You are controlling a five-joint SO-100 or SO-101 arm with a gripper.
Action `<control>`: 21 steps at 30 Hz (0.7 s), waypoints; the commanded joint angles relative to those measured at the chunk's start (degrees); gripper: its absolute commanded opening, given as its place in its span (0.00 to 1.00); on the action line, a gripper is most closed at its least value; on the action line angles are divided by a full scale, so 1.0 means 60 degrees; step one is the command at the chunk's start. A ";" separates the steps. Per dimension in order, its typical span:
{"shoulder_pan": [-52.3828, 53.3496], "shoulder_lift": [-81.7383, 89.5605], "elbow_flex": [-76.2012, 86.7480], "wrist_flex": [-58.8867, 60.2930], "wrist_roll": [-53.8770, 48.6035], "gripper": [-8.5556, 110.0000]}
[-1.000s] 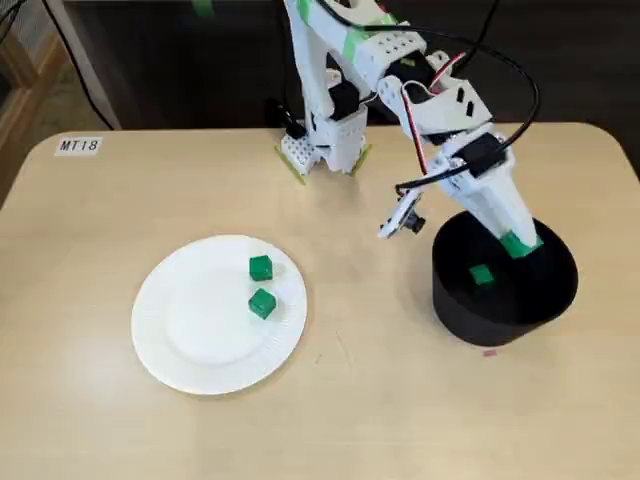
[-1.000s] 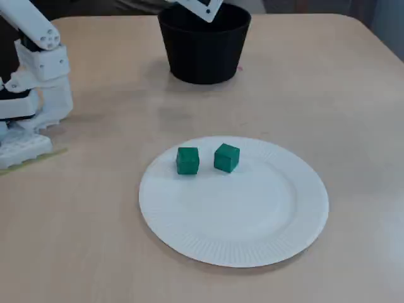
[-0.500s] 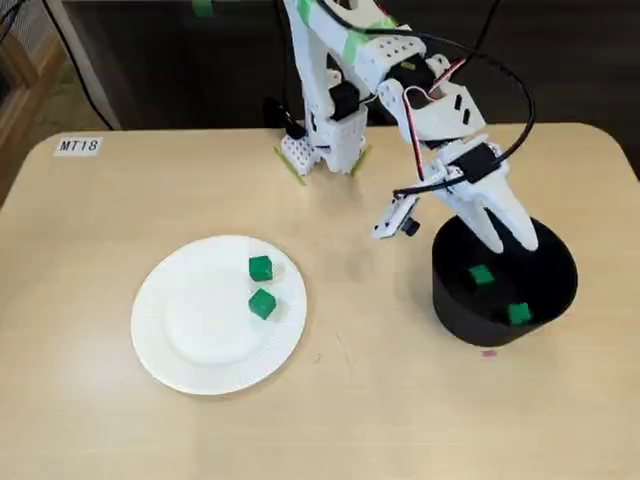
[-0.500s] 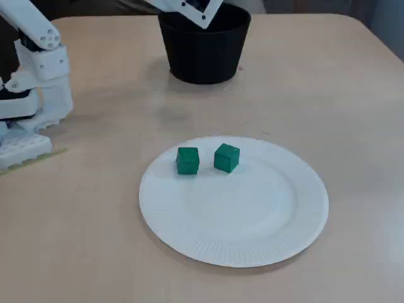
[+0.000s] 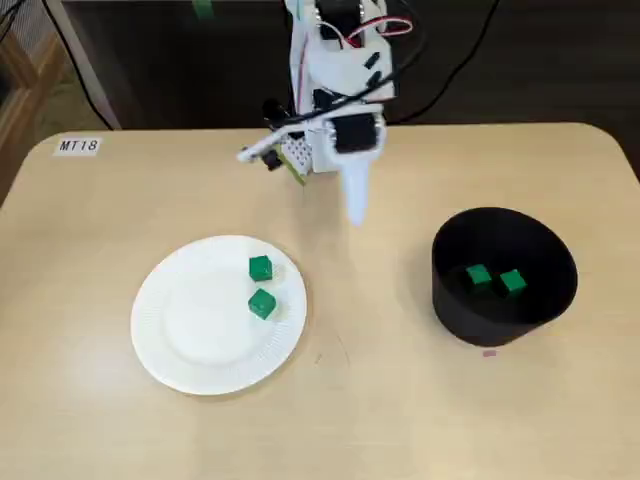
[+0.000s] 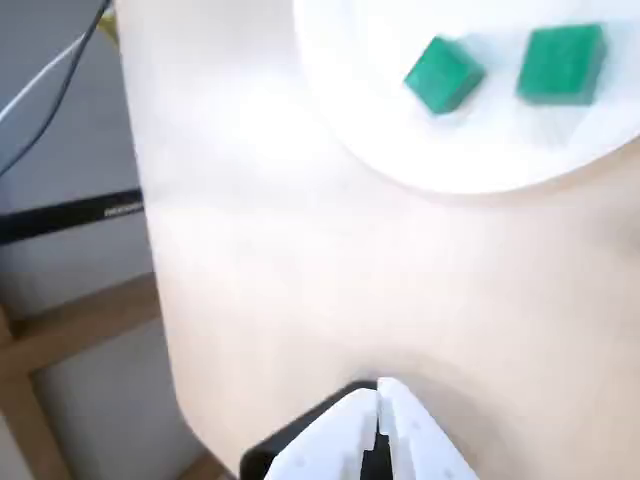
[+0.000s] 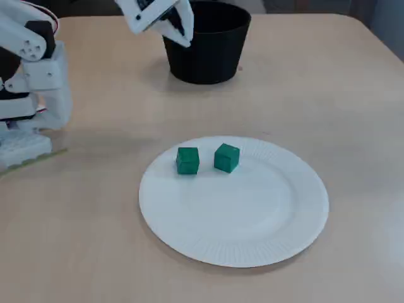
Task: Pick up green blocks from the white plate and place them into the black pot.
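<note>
gripper [image 5: 357, 214] empty, fingers pressed together, hanging over the table [image 5: 380, 400] at upper centre of a fixed view. two green blocks [image 5: 260, 267] sit slightly apart on the right part of the white plate [image 5: 150, 330], lower left. two more green blocks [image 5: 478, 276] lie side by side inside the black pot [image 5: 455, 312], at right. arm base [image 5: 318, 150] just behind the gripper; label [image 5: 78, 145] upper left.

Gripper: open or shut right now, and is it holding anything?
Gripper: shut, holding nothing.
</note>
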State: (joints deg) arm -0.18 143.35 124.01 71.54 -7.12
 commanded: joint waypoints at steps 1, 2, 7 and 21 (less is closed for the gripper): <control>0.0571 -0.0293 -0.0161 0.0278 -0.0264 0.05; 0.0703 -0.0483 -0.0146 0.0293 -0.0308 0.05; 0.1421 -0.1450 -0.0146 -0.0088 -0.0366 0.05; 0.2241 -0.3750 -0.0586 -0.1143 0.1919 0.25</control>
State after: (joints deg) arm 13.27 121.29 123.05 65.30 2.46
